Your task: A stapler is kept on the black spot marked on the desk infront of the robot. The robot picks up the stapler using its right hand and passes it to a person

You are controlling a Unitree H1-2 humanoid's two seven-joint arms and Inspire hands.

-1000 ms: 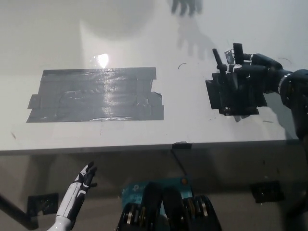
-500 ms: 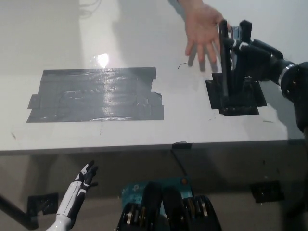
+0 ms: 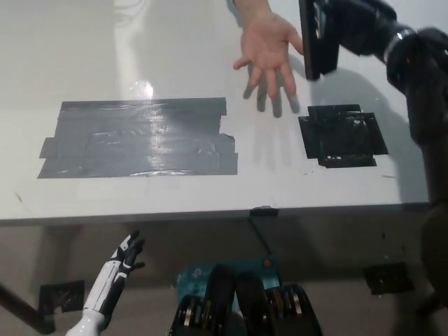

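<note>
One long black stapler (image 3: 313, 43), upright, is clenched in the right hand (image 3: 350, 24) beside a person's open palm (image 3: 269, 43).

A white tabletop (image 3: 140, 56) fills most of the view, glossy enough to catch a bright glare of overhead light. A large patch of grey tape (image 3: 136, 136) lies on it. Below its front edge the floor (image 3: 56, 259) is dull brown with small dark marks.
</note>
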